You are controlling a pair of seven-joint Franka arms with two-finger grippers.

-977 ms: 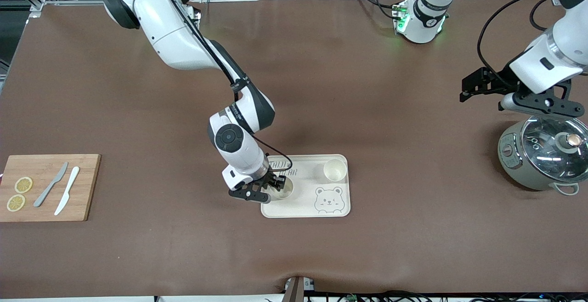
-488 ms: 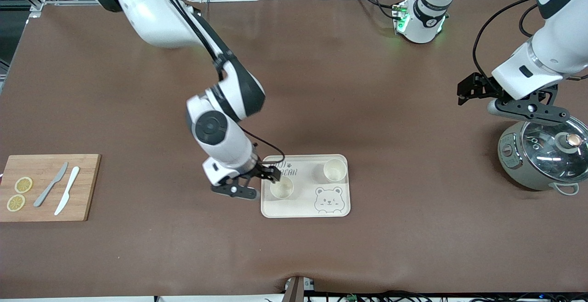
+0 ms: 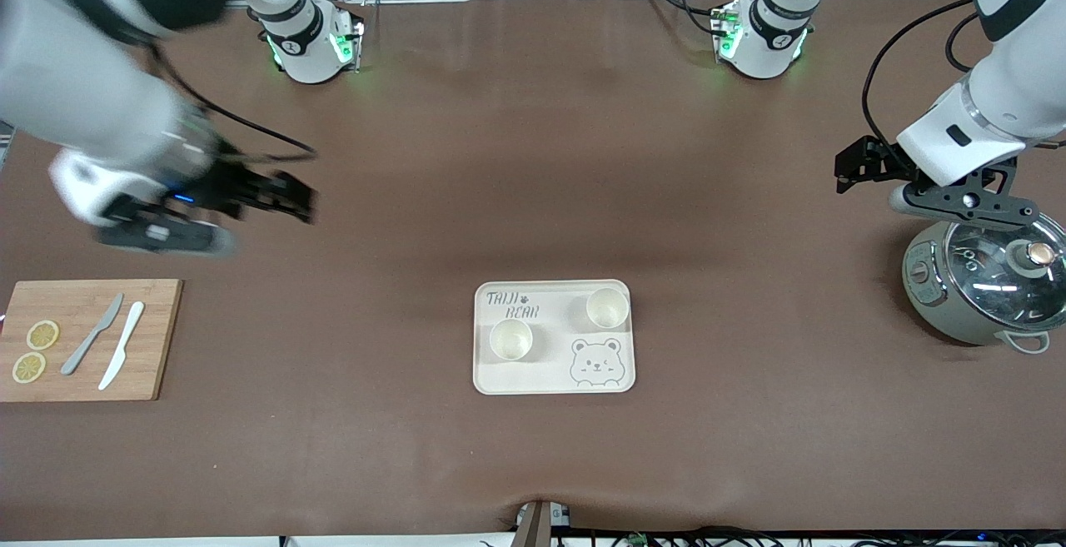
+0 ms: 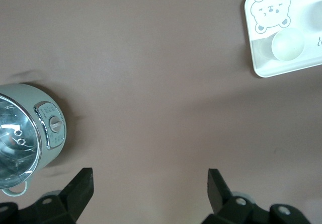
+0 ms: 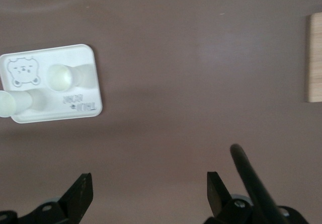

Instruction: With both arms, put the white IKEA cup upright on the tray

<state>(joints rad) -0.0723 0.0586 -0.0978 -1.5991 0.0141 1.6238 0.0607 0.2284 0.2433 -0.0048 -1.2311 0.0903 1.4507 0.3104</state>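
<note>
Risk is low in the front view: two white cups [image 3: 510, 339] [image 3: 606, 308] stand upright on the tray [image 3: 553, 380] mid-worktop, and only a jolt to the worktop should tip them. Left wrist view: left gripper [image 4: 150, 186] fingers released, over bare worktop beside the cooker [image 4: 27, 133], which a careless swing could strike. Right wrist view: right gripper [image 5: 149, 190] fingers released and empty, over the worktop near the cutting board [image 5: 315, 58].

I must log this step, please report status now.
Right claw open, empty, over bare table near cutting board. Left claw open, waiting beside pot. Two cups upright on tray. Nothing in the way.
</note>
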